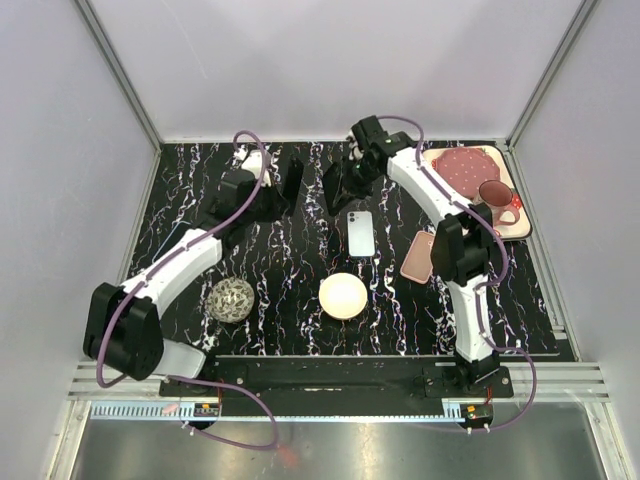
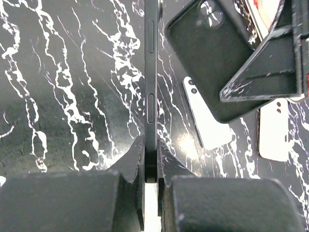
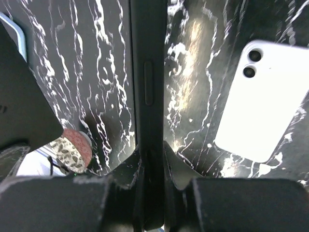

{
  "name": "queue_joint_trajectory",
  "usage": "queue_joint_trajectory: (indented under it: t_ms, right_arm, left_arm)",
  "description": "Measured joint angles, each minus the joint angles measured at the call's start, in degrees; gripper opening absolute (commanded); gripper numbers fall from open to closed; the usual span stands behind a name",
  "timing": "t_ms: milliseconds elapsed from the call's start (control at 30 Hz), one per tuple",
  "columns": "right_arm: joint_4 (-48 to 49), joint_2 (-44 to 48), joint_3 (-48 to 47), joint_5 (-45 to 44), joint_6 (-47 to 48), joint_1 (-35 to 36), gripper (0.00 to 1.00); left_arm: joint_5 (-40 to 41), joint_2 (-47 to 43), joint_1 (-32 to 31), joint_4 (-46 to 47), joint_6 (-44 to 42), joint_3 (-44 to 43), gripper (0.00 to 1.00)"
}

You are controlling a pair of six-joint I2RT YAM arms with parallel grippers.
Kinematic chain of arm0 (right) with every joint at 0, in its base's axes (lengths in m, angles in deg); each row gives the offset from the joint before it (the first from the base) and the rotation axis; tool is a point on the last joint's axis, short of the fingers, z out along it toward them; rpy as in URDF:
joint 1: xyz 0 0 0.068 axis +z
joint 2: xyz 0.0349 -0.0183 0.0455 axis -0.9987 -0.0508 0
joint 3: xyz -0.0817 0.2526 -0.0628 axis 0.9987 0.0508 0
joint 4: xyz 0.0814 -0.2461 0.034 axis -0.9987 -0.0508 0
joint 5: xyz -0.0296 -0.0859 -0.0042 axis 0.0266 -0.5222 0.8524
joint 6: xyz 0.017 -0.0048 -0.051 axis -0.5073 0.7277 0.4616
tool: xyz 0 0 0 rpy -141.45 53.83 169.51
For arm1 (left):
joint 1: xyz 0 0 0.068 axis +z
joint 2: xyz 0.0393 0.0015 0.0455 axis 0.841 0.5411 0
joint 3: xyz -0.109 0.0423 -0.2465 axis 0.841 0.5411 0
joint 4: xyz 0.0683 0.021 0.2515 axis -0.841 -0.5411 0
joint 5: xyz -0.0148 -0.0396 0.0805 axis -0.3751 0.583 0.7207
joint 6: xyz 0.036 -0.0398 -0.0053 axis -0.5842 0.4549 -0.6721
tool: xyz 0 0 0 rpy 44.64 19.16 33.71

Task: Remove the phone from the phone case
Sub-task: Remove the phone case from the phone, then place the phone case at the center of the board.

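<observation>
**Separating phone and case: grip check, next move**

Obs: left gripper (image 2: 150, 155) is pinched narrow on the near end of the phone (image 2: 150, 72). The phone stands edge-on and runs straight out ahead of the fingertips, two side buttons facing the wrist camera. The right gripper (image 3: 149, 154) is likewise pinched narrow, on the black phone case (image 2: 207, 53), which is also edge-on between its pads.

Seen from the left pincer, the case sits ahead and to the right, apart from the phone, with a strip of marbled table (image 2: 72, 96) showing between them. The camera cut-outs in the case look hollow, so I judge the phone is already out.

Judgement: what remains is to carry the two clear of each other and set them down.

How to do it well:
- Keep both pinches firm. Most of the phone hangs out beyond the pads, so any twist could lever it loose.
- Draw the left pincer sideways, away from the right one, not forward (forward risks clipping the case).
- Move slowly, keeping the wrist level.
- Tilt the phone towards flat before letting go, since released on edge it would likely topple.
- Choose bare table to the left of the left pincer. A pale phone (image 1: 360, 233) lies on the table below and to the right of its fingertips.
</observation>
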Motion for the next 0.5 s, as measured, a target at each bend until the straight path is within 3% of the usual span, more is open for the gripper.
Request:
queue_joint_trajectory:
  t_ms: [233, 400, 500]
  right_arm:
    - [0.2, -6.0, -11.7, 1.3, -1.7, -8.5, 0.00]
    - [0.8, -12.6, -17.1, 3.7, -4.0, -14.6, 0.00]
    - [1.5, -16.9, -18.8, 5.2, -5.6, -18.2, 0.09]
  left_arm:
    - [1.9, 12.0, 0.0, -3.2, 1.2, -11.6, 0.00]
    - [6.4, 28.3, -0.9, -12.6, 2.3, -29.1, 0.00]
    - [12.5, 35.3, -2.0, -16.0, 2.5, -35.4, 0.00]
